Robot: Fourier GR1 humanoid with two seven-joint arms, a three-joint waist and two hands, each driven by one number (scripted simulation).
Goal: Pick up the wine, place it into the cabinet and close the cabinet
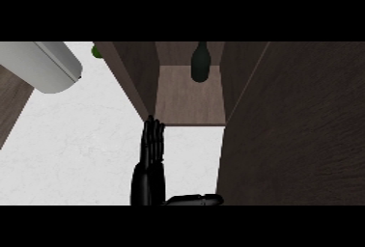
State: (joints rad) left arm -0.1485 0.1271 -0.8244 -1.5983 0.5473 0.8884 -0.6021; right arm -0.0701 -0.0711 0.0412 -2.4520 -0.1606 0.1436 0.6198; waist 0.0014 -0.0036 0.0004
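Note:
A dark green wine bottle stands upright deep inside the open wooden cabinet, on its shelf near the back. Nothing holds it. My left hand rises from the lower edge in front of the cabinet, open, with straight fingers pointing away from me. Its fingertips reach the near edge of the cabinet's left side wall. The thumb sticks out to the right. My right hand shows nowhere.
The cabinet's right door stands open and fills the right side. A large light grey cylinder lies at the upper left over the white counter. A small green object peeks out behind the left side wall.

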